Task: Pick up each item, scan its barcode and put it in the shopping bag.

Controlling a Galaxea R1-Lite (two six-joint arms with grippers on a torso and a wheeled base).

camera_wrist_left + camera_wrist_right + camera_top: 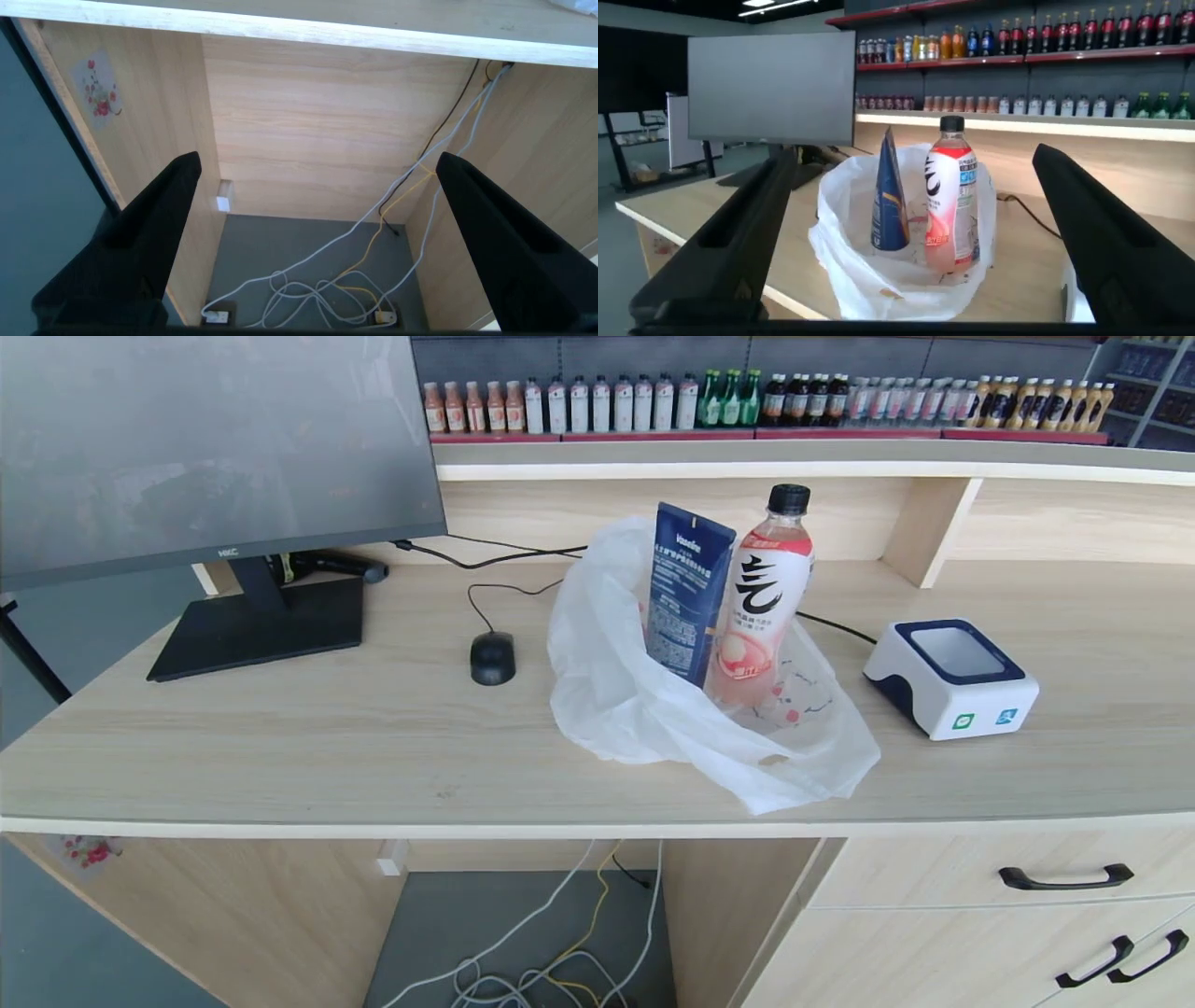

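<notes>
Shopping bag [607,695] holds white-lettered blue pouch [686,593] and pink-labelled bottle [766,607].

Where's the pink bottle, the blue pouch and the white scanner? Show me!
pink bottle [766,593], head view, on its label.
blue pouch [686,593], head view, middle of its front.
scanner [976,709], head view, on its white front side.
</notes>
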